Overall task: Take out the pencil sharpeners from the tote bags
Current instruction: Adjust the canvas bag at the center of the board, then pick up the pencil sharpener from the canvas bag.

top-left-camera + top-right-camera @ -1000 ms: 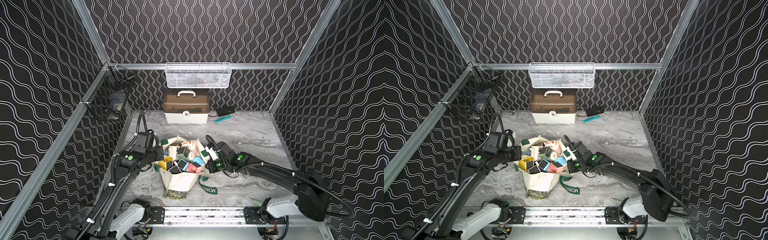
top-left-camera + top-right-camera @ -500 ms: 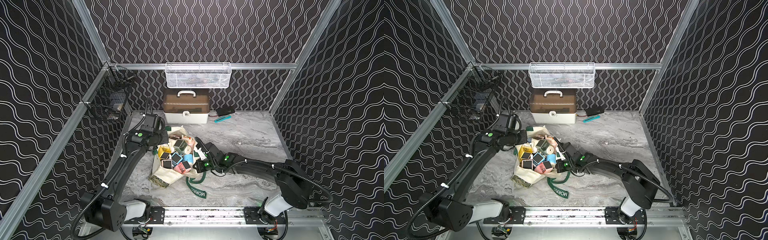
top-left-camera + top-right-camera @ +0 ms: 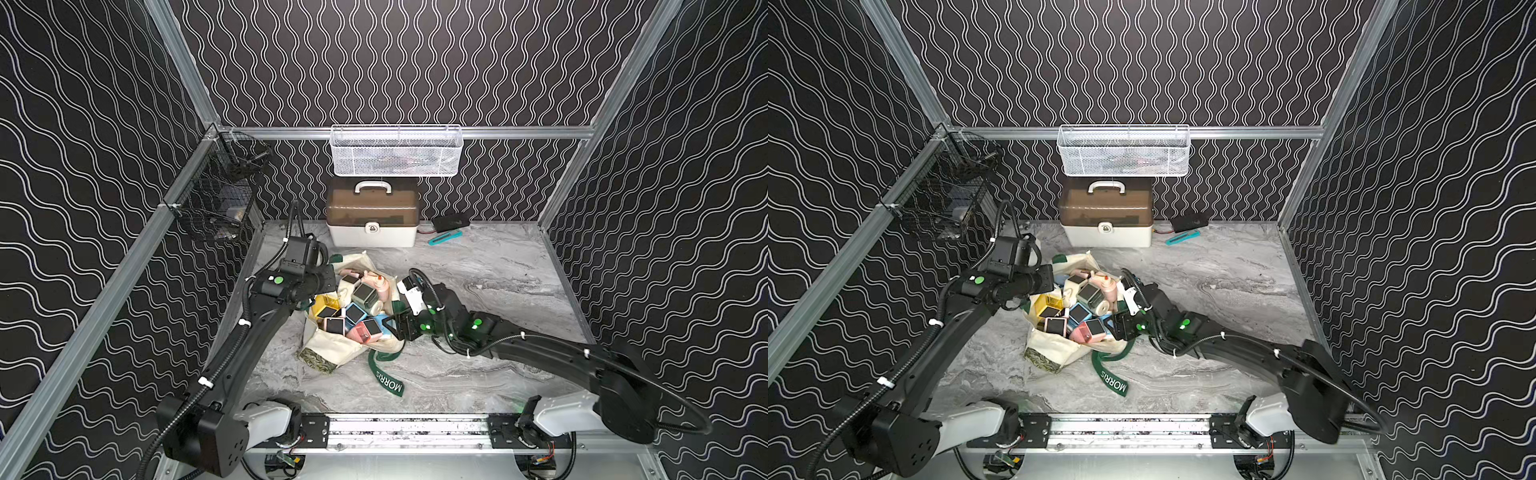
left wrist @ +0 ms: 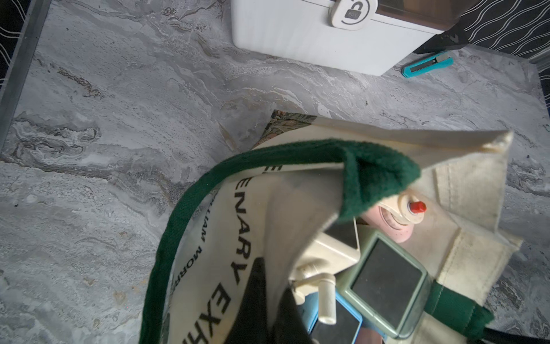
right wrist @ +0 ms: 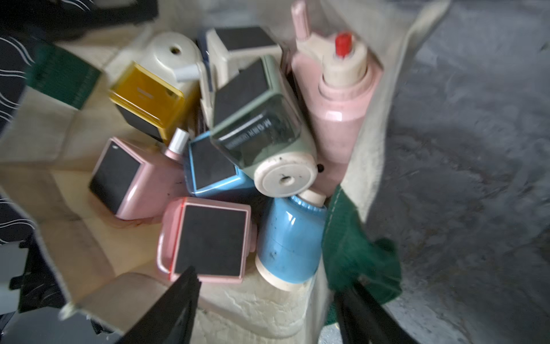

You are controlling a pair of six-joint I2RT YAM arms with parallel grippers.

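Pencil sharpeners [image 3: 354, 312] lie heaped inside the tote bag [image 3: 332, 351], midway between the two claws. They are boxy plastic bodies, each with a dark square panel, in pink, light blue, yellow, cream and pale green. The pale green sharpener [image 5: 256, 119] tops the pile, with its round cream end turned toward the right claw [image 5: 269, 283]. A pink sharpener [image 5: 208, 238] sits just ahead of one right-claw finger, panel up, and a blue sharpener [image 5: 285, 238] is beside it.

The right claw is spread wide and grips nothing. It is at the bag's near rim, with dark green strap cloth against its other finger. The bag is cream canvas with dark print and a leafy base, and its mouth gapes open. The MORRIS strap [image 3: 388, 380] trails on the marble table [image 3: 478, 270] near the right claw.

The left claw [image 4: 272, 277] is pinched tight on the bag's rim cloth across the pile from the right claw. Past the left claw stands a white-and-brown case [image 3: 372, 220], with a teal tool [image 3: 445, 237] beside it.
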